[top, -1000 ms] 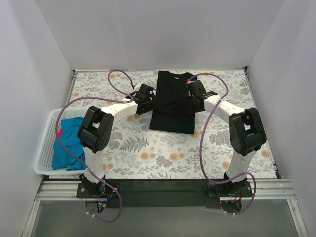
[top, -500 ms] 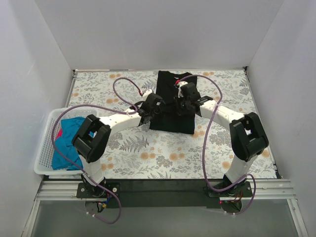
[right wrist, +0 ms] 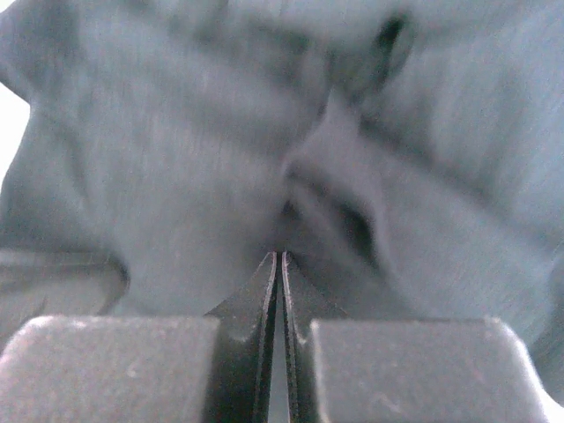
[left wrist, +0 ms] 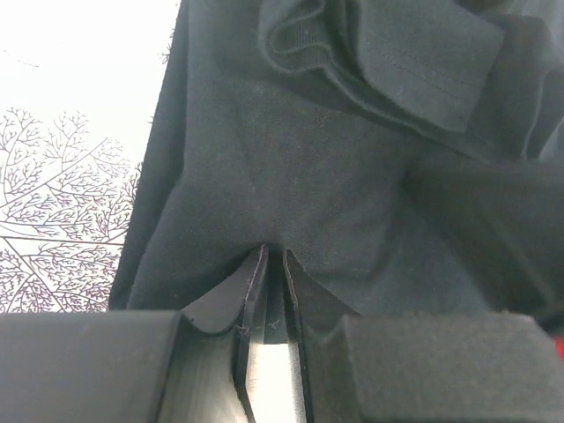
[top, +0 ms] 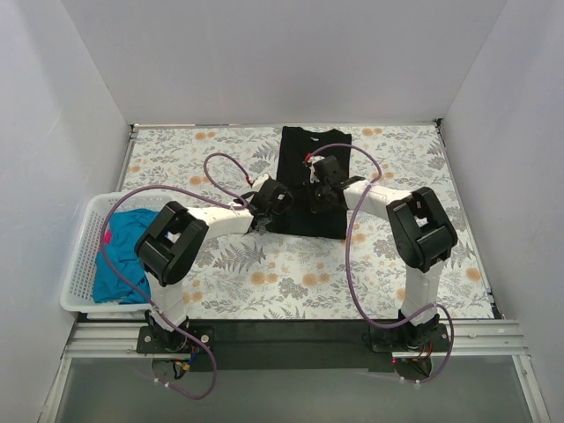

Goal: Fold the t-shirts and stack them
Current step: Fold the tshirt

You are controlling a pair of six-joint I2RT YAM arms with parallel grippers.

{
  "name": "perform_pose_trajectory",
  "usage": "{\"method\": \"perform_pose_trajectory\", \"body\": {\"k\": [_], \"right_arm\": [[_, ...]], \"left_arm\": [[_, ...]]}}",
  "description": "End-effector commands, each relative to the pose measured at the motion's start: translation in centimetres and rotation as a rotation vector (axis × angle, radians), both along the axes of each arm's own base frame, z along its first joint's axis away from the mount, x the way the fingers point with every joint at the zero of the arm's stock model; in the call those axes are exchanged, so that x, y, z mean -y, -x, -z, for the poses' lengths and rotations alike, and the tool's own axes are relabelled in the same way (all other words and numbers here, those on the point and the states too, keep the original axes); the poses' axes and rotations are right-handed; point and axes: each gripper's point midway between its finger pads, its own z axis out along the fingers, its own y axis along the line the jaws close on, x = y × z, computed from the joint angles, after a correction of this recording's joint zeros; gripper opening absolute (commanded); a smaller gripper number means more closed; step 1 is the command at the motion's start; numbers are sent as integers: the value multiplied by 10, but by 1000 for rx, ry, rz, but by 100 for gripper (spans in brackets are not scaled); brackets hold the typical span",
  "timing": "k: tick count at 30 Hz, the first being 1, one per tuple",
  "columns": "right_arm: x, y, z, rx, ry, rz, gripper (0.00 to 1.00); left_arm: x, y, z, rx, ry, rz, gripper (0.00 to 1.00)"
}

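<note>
Pinching the black t-shirt [top: 300, 148] between them, the two pincers sit close together over the near half of the garment, which lies as a long narrow strip on the flowered surface [top: 238, 269].

The left pincer [top: 280, 201] is at the shirt's left edge. In its wrist view the left pincer [left wrist: 273, 264] has its jaws drawn almost together, with only a thin slit between them. The black t-shirt [left wrist: 352, 167] puckers into creases that run straight to the tips, so a small fold of cloth is caught there. Beyond the tips and to their right lies a folded sleeve hem. To the left of the tips the cloth ends and the surface [left wrist: 62, 203] shows its leaf print.

The right pincer [top: 319, 194] is just beside the left one, further in over the middle of the shirt. In its wrist view the right pincer [right wrist: 279, 263] has its jaws pressed together. The black t-shirt [right wrist: 167, 176] bunches up into a ridge directly ahead of the tips, though that view is blurred.

Well away to the left of both pincers, a white basket [top: 77, 264] holds the teal t-shirt [top: 123, 256], with a bit of pink-red cloth [top: 106, 238] showing at its left side.
</note>
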Motion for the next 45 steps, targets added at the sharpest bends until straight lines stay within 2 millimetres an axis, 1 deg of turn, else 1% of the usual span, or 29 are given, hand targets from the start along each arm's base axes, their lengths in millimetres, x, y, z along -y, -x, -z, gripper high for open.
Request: {"method": "perform_pose_trajectory", "body": {"k": [1, 4, 5, 7, 8, 10, 11, 14, 15, 16, 17, 18, 19, 20, 21, 22, 23, 24, 29, 30, 31, 32, 33, 34, 37, 38, 41, 44, 45], "right_arm": [[0, -45, -14, 146, 63, 13, 9], [12, -75, -18, 214, 137, 55, 9], [17, -96, -34, 280, 170, 78, 10], [25, -121, -46, 340, 216, 119, 11], [23, -141, -72, 403, 204, 136, 11], [26, -156, -96, 456, 198, 160, 13], [26, -165, -117, 495, 177, 174, 15], [21, -163, -151, 536, 112, 152, 18], [22, -155, -147, 519, 104, 132, 18], [19, -147, -159, 526, 68, 104, 19], [19, -141, -159, 518, 54, 87, 19], [23, -127, -140, 469, 59, 65, 20], [19, -115, -149, 457, -4, 41, 20], [25, -108, -144, 429, -25, 38, 22], [31, -95, -126, 377, -40, 40, 23], [24, -80, -129, 343, -128, 8, 23], [32, -77, -126, 324, -161, 20, 23], [28, -62, -117, 276, -238, -3, 23], [39, -60, -107, 203, -442, -50, 23], [41, -62, -95, 171, -454, -44, 22], [41, -63, -92, 159, -475, -50, 22], [47, -67, -87, 145, -485, -29, 22], [50, -69, -82, 133, -490, -24, 22], [51, -69, -70, 102, -500, -21, 21], [61, -78, -49, 60, -517, 8, 21], [66, -81, -43, 54, -525, 21, 21], [75, -89, -22, -2, -547, 57, 21], [77, -97, -7, -36, -556, 85, 21], [76, -102, -4, -37, -557, 86, 21]], "left_arm": [[-22, 36, 34, -135, -85, 19, 12], [-25, 42, 36, -150, -88, 22, 12], [-26, 45, 37, -158, -91, 24, 12], [-28, 49, 38, -169, -85, 22, 12], [-27, 50, 36, -167, -78, 24, 12], [-28, 51, 33, -164, -72, 26, 13], [-28, 51, 31, -160, -70, 27, 13], [-22, 45, 16, -130, -44, 29, 14], [-21, 43, 10, -118, -35, 29, 15], [-16, 37, 0, -95, -17, 31, 16], [-14, 32, -13, -68, -3, 31, 18], [-13, 28, -20, -49, 5, 29, 19], [-10, 18, -35, -19, 26, 24, 22], [-9, 13, -44, 5, 36, 18, 23], [-8, 7, -57, 36, 49, 20, 25], [-9, -4, -69, 70, 61, 8, 26], [-9, -11, -77, 96, 68, 3, 27], [-12, -24, -87, 134, 80, -2, 27], [-19, -64, -91, 178, 141, 13, 22], [-15, -74, -97, 201, 155, 26, 21], [-20, -86, -81, 195, 129, 24, 20], [-13, -97, -88, 207, 154, 49, 19], [-11, -103, -83, 202, 154, 55, 19], [-13, -110, -59, 165, 141, 64, 19], [-11, -130, -46, 156, 159, 69, 18], [-13, -132, -25, 122, 148, 64, 17], [-22, -135, 2, 65, 140, 28, 16], [-38, -123, 23, -3, 152, -13, 15], [-42, -120, 21, -10, 172, -40, 15]]}}
